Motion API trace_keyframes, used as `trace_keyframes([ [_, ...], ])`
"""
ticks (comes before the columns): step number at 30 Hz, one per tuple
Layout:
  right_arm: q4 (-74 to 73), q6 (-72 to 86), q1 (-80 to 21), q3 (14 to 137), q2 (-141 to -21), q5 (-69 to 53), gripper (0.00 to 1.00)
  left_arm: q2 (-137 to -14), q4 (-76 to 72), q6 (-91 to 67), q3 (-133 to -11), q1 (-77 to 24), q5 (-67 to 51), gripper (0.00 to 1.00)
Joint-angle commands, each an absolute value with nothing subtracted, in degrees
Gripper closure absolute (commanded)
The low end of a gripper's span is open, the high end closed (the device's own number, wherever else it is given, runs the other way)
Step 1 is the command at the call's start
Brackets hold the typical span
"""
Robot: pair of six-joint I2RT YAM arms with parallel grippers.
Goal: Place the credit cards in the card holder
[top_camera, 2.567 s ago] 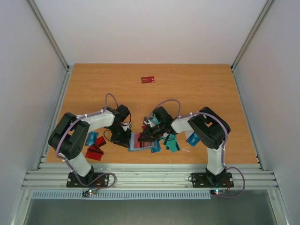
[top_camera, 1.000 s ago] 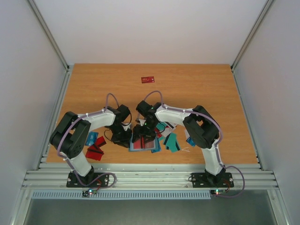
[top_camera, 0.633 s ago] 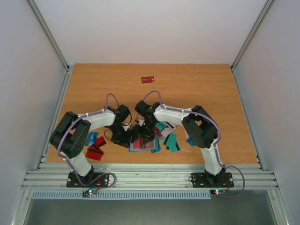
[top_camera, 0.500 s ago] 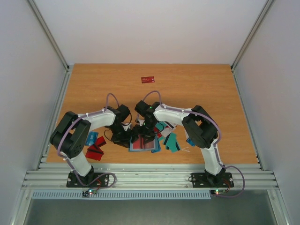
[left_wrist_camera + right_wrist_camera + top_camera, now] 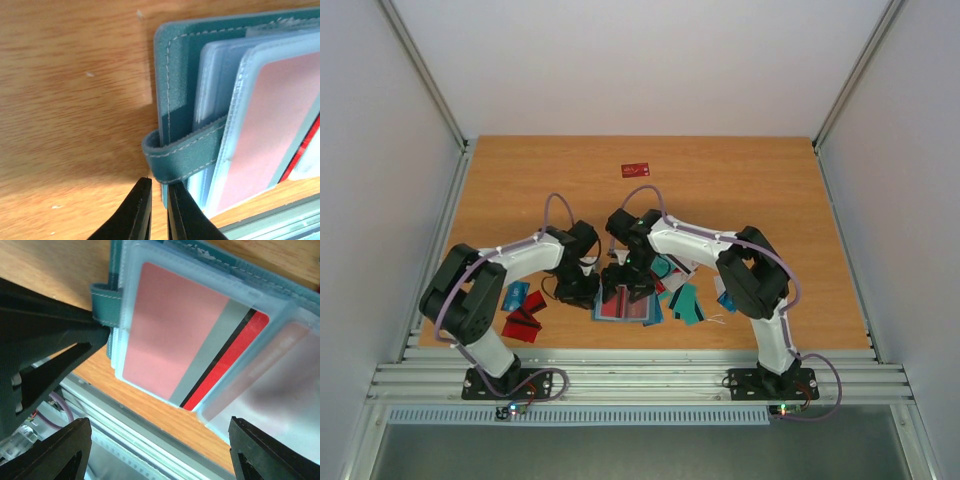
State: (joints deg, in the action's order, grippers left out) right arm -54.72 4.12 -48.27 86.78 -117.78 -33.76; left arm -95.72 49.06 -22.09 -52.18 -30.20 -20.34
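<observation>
My left claw (image 5: pixel 159 184) is pressed almost together, its two black fingers (image 5: pixel 142 210) slightly apart and empty at the left edge of the card holder (image 5: pixel 180 85), just beside the teal strap (image 5: pixel 182 155) that loops around that edge. The card holder lies open and flat on the wooden table (image 5: pixel 720 190), in the near part of it, between my two arms, with its pale frosted pockets (image 5: pixel 165 335) facing up. My right claw (image 5: pixel 159 427) hangs close above those pockets, fingers (image 5: pixel 55 450) spread wide and holding nothing. Under it a striped red card (image 5: pixel 235 357) sits partway in one pocket, most of it under the frosted sleeve and the end with the black stripe bare. Loose teal cards (image 5: pixel 687 305) lie just to the right of the holder, some overlapping one another. A blue card (image 5: pixel 515 295) and a few red cards (image 5: pixel 525 320) lie to the left, under my left arm and close to the table's near edge. A lone red card (image 5: pixel 635 169) lies well apart from all this, toward the far side
</observation>
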Motion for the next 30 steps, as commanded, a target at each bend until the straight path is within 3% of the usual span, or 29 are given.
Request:
trace_keyframes([
  [1, -56.39, 2.02, -48.79, 88.04, -113.26, -31.64, 0.25, -91.36, 49.36, -22.49, -53.61, -30.28, -16.5, 0.87],
  [5, -54.03, 2.24, -48.69, 86.47, -112.28, -31.72, 0.3, -88.93, 48.51, -22.66, -54.67, -30.32, -18.42, 0.82],
  [18, -36.12, 6.5, -46.19, 75.09, -110.24, -37.0, 0.57, -89.73, 37.05, -24.37, -51.44, -30.32, -26.39, 0.66],
  [30, -31.26, 7.65, -44.51, 71.03, -111.0, -37.85, 0.63, -93.29, 36.13, -23.94, -51.67, -30.32, -25.73, 0.65],
])
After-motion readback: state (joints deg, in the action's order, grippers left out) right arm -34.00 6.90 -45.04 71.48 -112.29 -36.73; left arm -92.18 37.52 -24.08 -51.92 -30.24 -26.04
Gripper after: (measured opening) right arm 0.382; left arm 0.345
